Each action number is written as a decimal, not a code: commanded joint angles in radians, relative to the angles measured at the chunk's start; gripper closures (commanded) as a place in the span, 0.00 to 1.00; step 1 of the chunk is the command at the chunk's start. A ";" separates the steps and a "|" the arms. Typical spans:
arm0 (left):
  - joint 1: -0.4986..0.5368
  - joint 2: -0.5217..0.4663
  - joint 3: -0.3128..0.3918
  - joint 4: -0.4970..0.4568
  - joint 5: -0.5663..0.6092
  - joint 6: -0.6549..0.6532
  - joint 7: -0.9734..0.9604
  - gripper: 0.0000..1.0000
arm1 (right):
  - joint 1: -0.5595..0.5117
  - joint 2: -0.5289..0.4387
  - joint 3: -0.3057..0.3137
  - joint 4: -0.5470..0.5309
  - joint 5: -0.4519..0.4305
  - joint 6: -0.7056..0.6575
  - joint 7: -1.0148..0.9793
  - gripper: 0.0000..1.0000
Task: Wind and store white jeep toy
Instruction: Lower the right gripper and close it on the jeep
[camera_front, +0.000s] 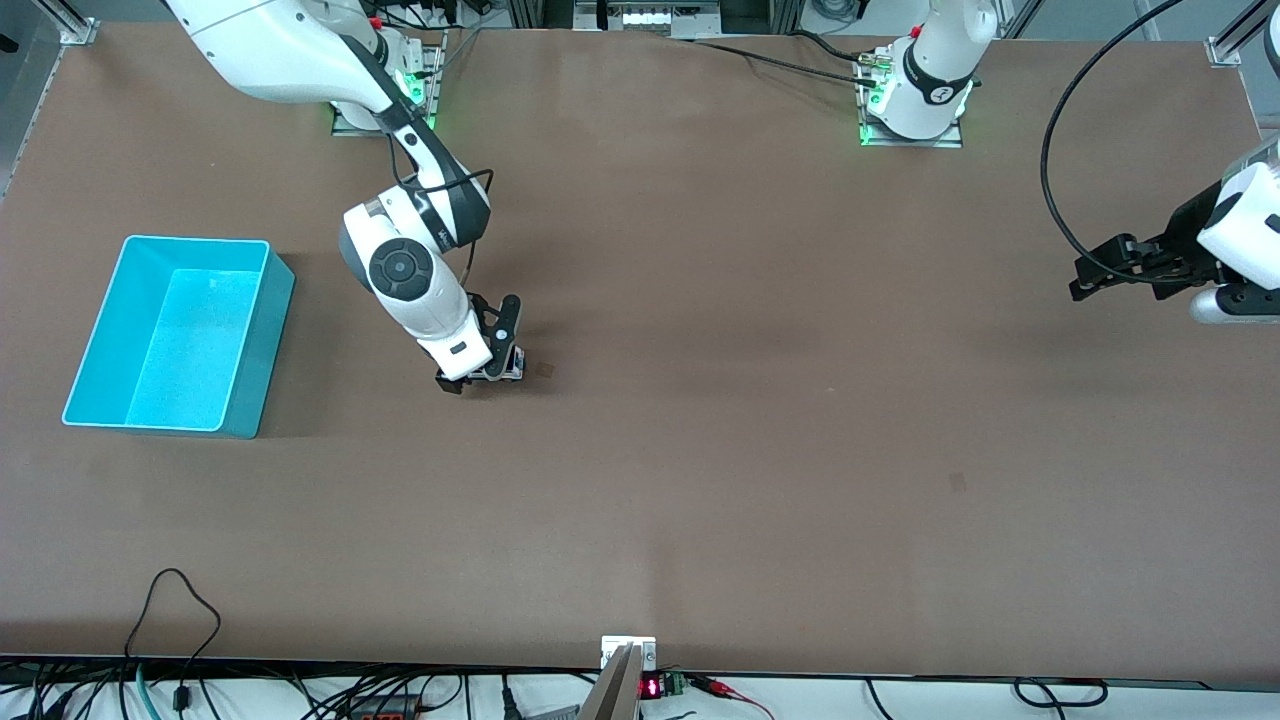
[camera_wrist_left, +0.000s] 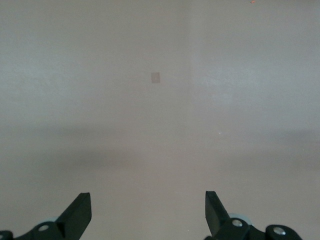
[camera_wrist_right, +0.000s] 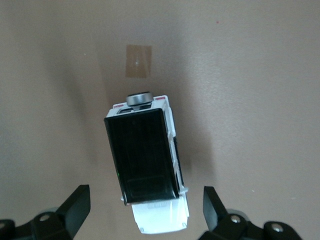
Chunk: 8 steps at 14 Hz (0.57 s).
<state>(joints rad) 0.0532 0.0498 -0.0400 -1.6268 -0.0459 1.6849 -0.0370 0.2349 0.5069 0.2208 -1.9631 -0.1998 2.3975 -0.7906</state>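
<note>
Right tool (camera_front: 490, 372) hangs open over the white jeep toy (camera_wrist_right: 147, 165) on the brown surface (camera_front: 760, 420) beside the turquoise bin (camera_front: 255, 345) — fingers should straddle its sides squarely before closing — while the left tool (camera_front: 1100, 275) waits open, empty, well apart.

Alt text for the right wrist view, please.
The white jeep toy, black roof panel up, sits on the brown table between the right gripper's open fingers, not yet gripped; a small tape patch lies just past it.
</note>
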 joint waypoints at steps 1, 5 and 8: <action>0.001 -0.015 -0.004 0.015 -0.002 -0.028 -0.004 0.00 | 0.018 0.018 -0.006 0.010 -0.013 0.021 -0.005 0.00; 0.002 -0.016 -0.005 0.008 0.004 -0.048 -0.004 0.00 | 0.030 0.041 -0.006 0.015 -0.012 0.046 0.002 0.00; 0.002 -0.016 -0.008 0.010 0.004 -0.044 -0.004 0.00 | 0.034 0.042 -0.006 0.016 -0.023 0.048 0.045 0.28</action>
<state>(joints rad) 0.0526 0.0441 -0.0437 -1.6221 -0.0459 1.6549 -0.0370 0.2586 0.5406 0.2207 -1.9622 -0.2002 2.4378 -0.7764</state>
